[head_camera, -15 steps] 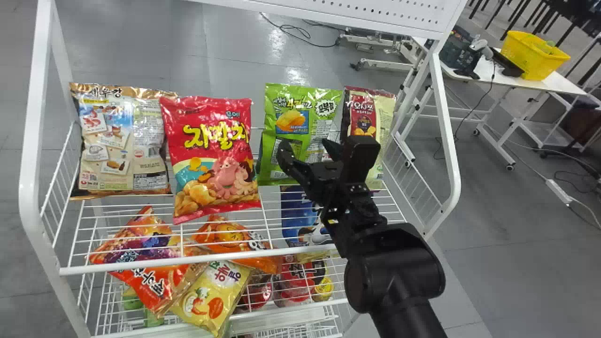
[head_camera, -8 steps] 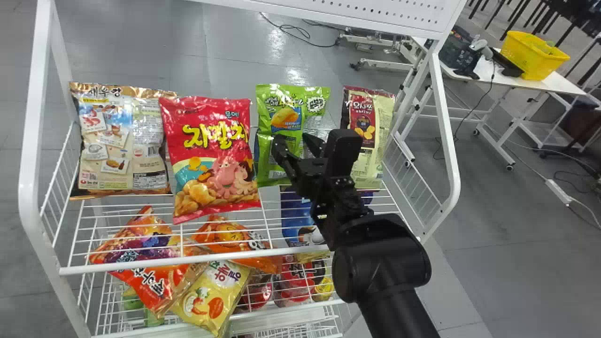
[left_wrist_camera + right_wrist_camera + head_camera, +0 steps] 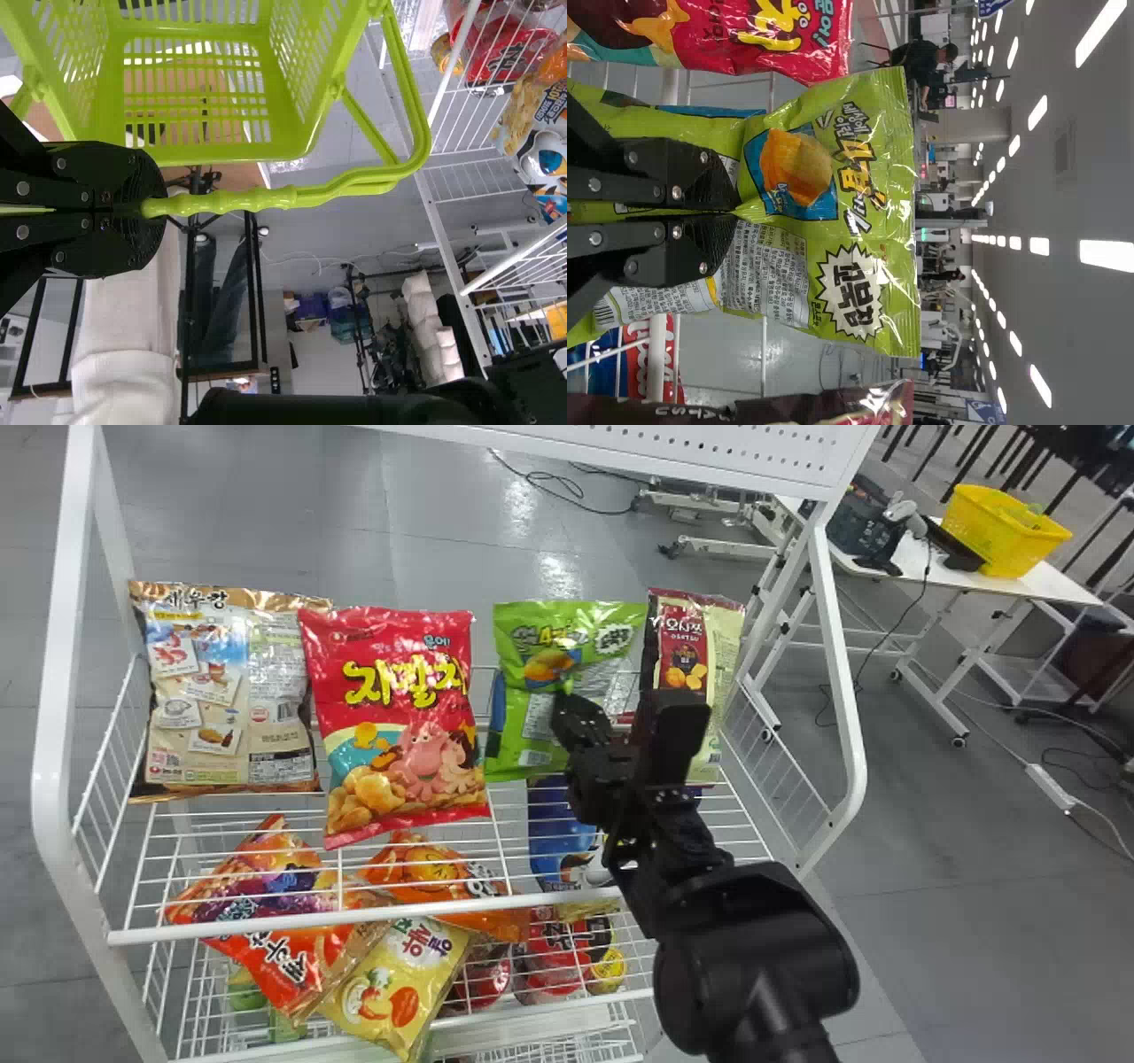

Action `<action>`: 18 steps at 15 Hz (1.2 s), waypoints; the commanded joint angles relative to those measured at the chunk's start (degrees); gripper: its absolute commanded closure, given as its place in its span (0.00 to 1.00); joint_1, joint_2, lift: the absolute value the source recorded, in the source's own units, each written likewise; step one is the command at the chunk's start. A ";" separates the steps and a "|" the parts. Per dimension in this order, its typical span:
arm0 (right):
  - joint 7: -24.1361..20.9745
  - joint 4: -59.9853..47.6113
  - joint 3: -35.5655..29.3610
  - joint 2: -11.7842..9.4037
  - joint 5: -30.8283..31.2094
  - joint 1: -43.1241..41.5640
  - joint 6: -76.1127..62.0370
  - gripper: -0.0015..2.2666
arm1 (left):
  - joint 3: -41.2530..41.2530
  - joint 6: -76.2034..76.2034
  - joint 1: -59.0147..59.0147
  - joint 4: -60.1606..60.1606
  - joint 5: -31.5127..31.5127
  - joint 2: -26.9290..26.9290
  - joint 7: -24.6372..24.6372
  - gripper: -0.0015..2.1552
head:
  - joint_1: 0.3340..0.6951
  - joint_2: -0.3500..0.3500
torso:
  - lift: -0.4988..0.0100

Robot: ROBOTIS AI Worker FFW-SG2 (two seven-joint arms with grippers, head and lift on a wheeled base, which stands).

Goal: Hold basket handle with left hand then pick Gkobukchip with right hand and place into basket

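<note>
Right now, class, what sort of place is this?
Probably a robotics lab mocked up as a snack shop: a white wire rack of snack bags, a green basket and a wheeled table behind.

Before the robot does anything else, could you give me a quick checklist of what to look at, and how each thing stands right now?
1. Left gripper shut on the basket handle: ok.
2. Right gripper pinching the green snack bag: ok, it grips the front of the bag.
3. Green snack bag lifted off the shelf: not yet.
4. Green snack bag free of the red snack bag next to it: cannot tell, their edges are very close.
5. Basket opening right beneath the green snack bag: not ok, the bag is over the shelf.
</note>
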 commanded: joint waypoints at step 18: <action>9.52 -44.07 -31.15 -1.19 -37.67 31.99 31.60 0.94 | -4.91 0.07 2.09 -1.85 -2.72 -0.15 -0.04 0.97 | 1.00 0.00 | 0.92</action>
